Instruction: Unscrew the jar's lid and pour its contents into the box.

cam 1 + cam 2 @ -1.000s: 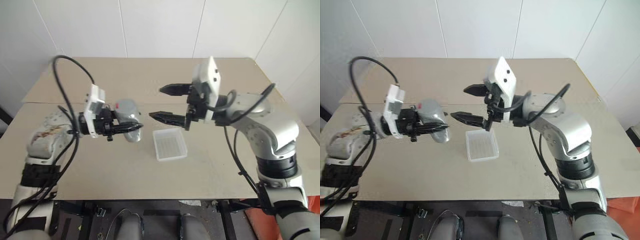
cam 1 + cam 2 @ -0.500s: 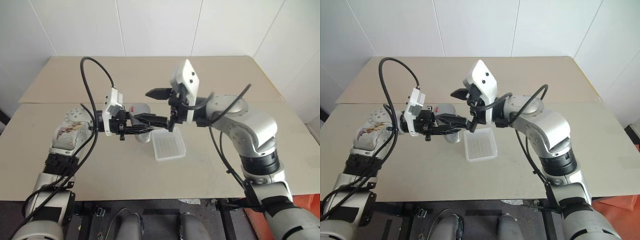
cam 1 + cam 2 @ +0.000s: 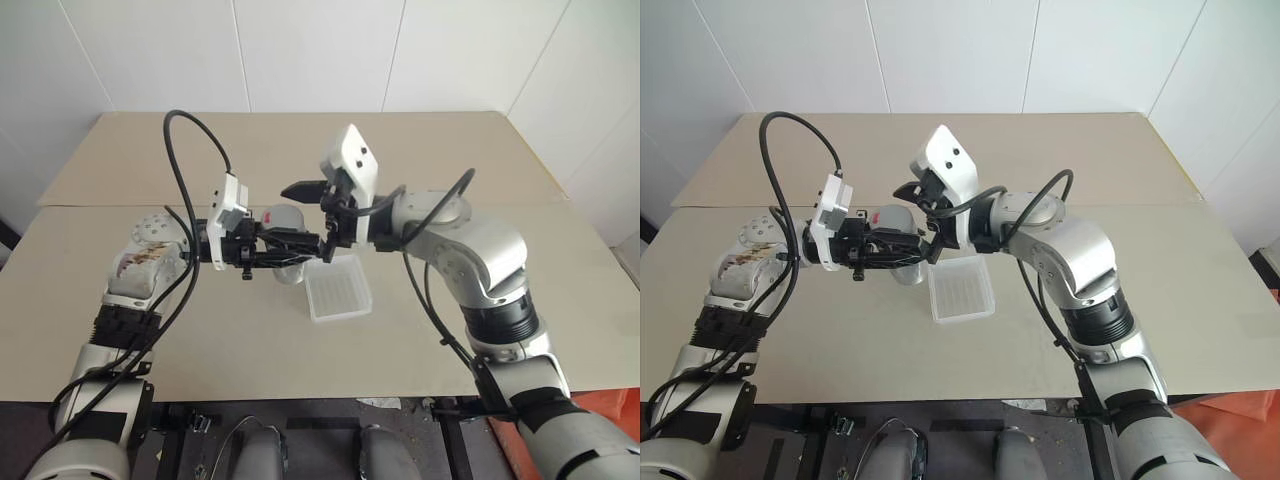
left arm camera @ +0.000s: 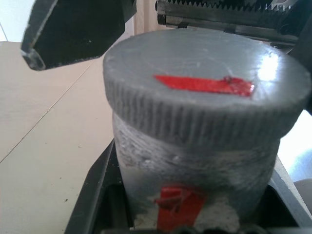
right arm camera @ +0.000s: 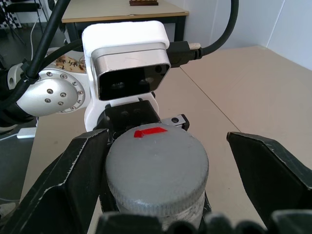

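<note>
We hold the jar (image 4: 195, 195) in our left gripper (image 3: 275, 250), fingers clamped tight on its body, so the lid (image 5: 157, 165) faces the other arm and the jar cannot spin while the cap is twisted. It hangs above the table (image 3: 480, 170), over the middle and just left of the box (image 3: 338, 290), which lies flat on the table, presumably so the pour will be short. Our right gripper (image 3: 305, 215) has its fingers spread wide, one on each side of the lid with a gap on both sides, not yet touching it. Compared with a second ago, the right gripper has moved in from well apart to straddle the lid, and the jar has shifted slightly toward it.
</note>
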Tool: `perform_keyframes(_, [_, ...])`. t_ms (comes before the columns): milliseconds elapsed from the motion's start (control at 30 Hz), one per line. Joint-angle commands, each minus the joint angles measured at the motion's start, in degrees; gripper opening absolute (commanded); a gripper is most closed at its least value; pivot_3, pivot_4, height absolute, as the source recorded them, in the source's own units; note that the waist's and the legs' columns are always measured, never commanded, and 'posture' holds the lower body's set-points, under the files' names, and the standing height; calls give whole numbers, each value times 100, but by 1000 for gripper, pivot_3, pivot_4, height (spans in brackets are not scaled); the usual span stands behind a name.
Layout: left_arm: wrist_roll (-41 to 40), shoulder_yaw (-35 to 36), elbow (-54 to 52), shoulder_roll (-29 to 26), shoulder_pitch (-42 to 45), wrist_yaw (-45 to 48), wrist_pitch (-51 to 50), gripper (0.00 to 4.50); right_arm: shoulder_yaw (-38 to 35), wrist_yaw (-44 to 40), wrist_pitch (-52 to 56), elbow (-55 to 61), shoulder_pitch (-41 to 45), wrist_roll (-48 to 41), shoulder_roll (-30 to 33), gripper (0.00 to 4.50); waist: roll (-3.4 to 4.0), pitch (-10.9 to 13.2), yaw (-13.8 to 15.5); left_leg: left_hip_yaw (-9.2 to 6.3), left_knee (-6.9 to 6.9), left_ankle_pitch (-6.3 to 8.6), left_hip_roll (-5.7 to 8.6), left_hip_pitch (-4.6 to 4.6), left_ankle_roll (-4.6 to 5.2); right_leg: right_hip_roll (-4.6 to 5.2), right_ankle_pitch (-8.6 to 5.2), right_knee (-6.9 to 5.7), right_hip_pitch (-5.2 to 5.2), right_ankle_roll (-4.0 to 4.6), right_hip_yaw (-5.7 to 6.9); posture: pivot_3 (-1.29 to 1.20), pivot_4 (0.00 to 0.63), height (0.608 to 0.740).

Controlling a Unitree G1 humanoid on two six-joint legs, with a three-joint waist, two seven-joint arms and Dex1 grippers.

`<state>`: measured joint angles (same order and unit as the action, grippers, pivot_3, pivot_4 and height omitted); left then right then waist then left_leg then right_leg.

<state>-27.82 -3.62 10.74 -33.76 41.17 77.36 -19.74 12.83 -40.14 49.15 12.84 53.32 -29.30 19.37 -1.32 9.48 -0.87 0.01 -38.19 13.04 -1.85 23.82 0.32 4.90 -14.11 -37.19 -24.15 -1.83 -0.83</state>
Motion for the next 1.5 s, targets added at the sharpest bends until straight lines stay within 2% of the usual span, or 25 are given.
perform_keyframes(33, [10,71,-203,-58,34,73,100,1931,-105,-81,-161,119,128,8,-21,3953,0,0,0,0,0,0,0,0,0,0,0,0,0,0,0,0,150,740])
perform_keyframes(100, [11,74,-205,-57,38,82,97,1931,-121,-109,-186,107,128,13,-40,3252,0,0,-3,0,0,0,0,0,0,0,0,0,0,0,0,0,150,740])
perform_keyframes(167, [5,73,-211,-52,40,99,95,1931,-127,-147,-216,108,122,24,-43,2749,0,0,-1,0,0,0,0,0,0,0,0,0,0,0,0,0,150,740])
perform_keyframes(400, [-32,29,-175,-31,81,386,226,1931,-138,-580,-400,47,44,-91,14,2747,0,0,-2,0,0,0,0,0,0,0,0,0,0,0,0,0,150,740])
perform_keyframes(700, [-729,10,-311,-112,169,1471,7,1931,-68,-2234,-1482,-625,-28,-195,116,2747,0,0,-12,0,0,0,-1,0,0,-3,0,0,1,0,0,0,150,740])
perform_keyframes(833, [-995,-230,-467,-287,135,1514,46,1931,-22,-2487,-1715,-864,37,-126,70,2747,0,0,-16,0,-1,0,-3,0,0,-4,0,-1,1,0,0,0,150,740])
perform_keyframes(1000, [-939,-300,-422,-274,154,1514,177,1931,12,-2596,-1874,-1095,117,-39,-9,2747,1,1,-9,-1,-3,0,-3,-1,0,-4,0,-3,1,0,0,0,150,740])
perform_keyframes(1067, [-807,-209,-377,-212,147,1506,216,1931,-5,-2578,-1883,-1109,117,-27,-8,3460,1,0,-6,-1,-3,0,-3,-1,0,-4,0,-3,1,0,0,0,150,740])
perform_keyframes(1200, [-570,-90,-334,-206,53,1254,282,1931,-112,-2419,-1831,-987,38,10,40,4491,1,1,-2,-1,-3,0,-3,-1,0,-4,0,-3,1,0,0,0,150,740])
perform_keyframes(1500, [-271,180,-377,-224,-134,245,73,1931,-483,-1668,-1279,-11,-345,-140,419,4491,1,1,5,-1,-4,0,-3,-1,0,-4,1,-4,1,0,0,0,150,740])
